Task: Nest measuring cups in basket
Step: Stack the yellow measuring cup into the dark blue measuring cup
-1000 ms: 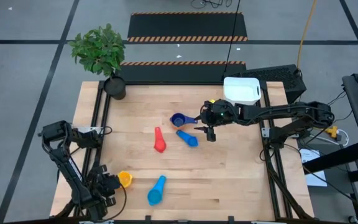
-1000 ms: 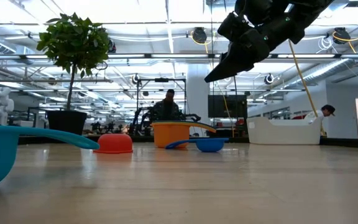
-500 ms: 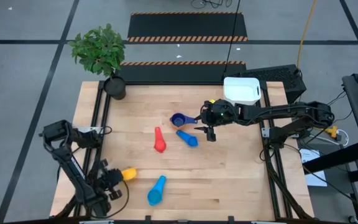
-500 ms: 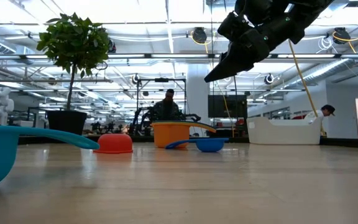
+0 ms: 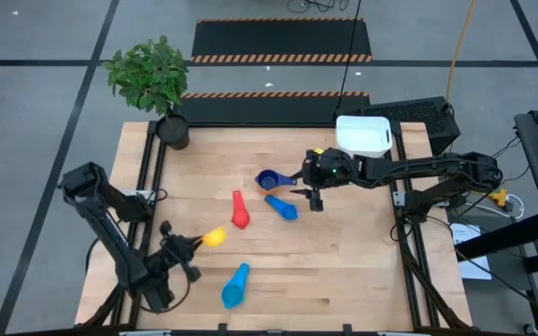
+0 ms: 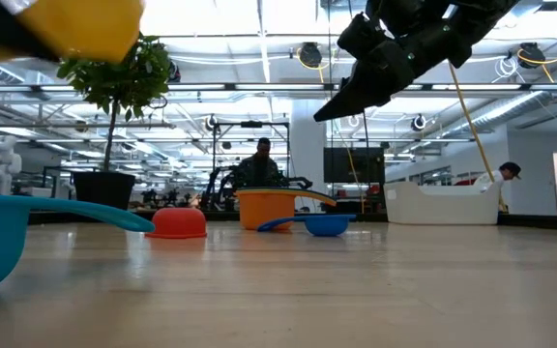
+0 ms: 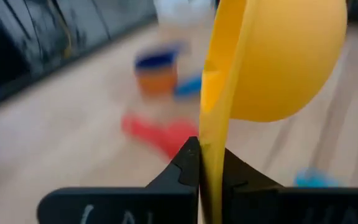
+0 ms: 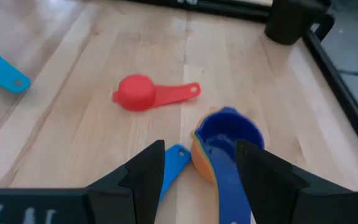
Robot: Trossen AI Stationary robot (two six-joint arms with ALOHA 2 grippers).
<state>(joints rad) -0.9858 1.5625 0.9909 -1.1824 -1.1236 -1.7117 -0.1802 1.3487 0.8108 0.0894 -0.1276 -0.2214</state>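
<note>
The wooden table point(image 5: 344, 261) bears red point(image 5: 240, 213), blue point(image 5: 282, 207), light-blue point(image 5: 235, 286) cups, stacked cups point(image 5: 268, 179), basket point(image 5: 363, 136), plant pot point(image 5: 173, 131).

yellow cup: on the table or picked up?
Picked up. The left gripper is shut on the handle of the yellow cup, and the low view shows the cup well above the table.

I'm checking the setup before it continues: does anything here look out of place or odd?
Nothing is spilled or damaged. The cups lie scattered on the table: the red cup upside down, the dark blue cup nested in the orange one. The left gripper holds the yellow cup aloft.
</note>
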